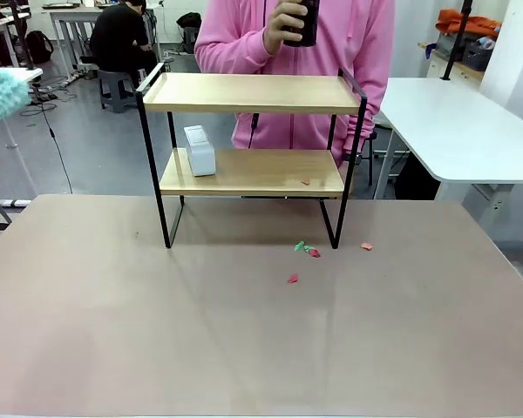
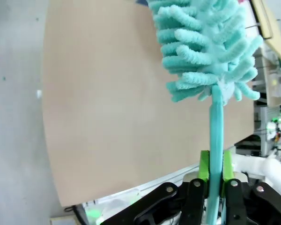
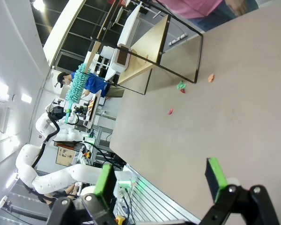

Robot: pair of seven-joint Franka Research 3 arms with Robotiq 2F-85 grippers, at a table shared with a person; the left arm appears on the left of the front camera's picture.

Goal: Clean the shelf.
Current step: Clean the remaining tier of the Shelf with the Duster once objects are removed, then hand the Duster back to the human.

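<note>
There is one shelf [image 1: 253, 93], and it has two wooden boards. One white box [image 1: 200, 150] sits on the shelf's lower board. There are five little scraps. One tiny scrap [image 1: 305, 182] lies on the shelf's lower board. Four lie on the bench [image 1: 113, 331] in front of the shelf: one green scrap [image 1: 299, 246], one dark red scrap [image 1: 314, 252], one orange scrap [image 1: 366, 246] and one pink scrap [image 1: 292, 279]. There is one fluffy duster [image 1: 0, 91], far to the left of the shelf. One person [image 1: 244, 35] stands behind the shelf with one dark thing [image 1: 305, 22]. There are two pincers, the left pincer [image 2: 216, 165] and the right pincer [image 3: 160, 176].
</note>
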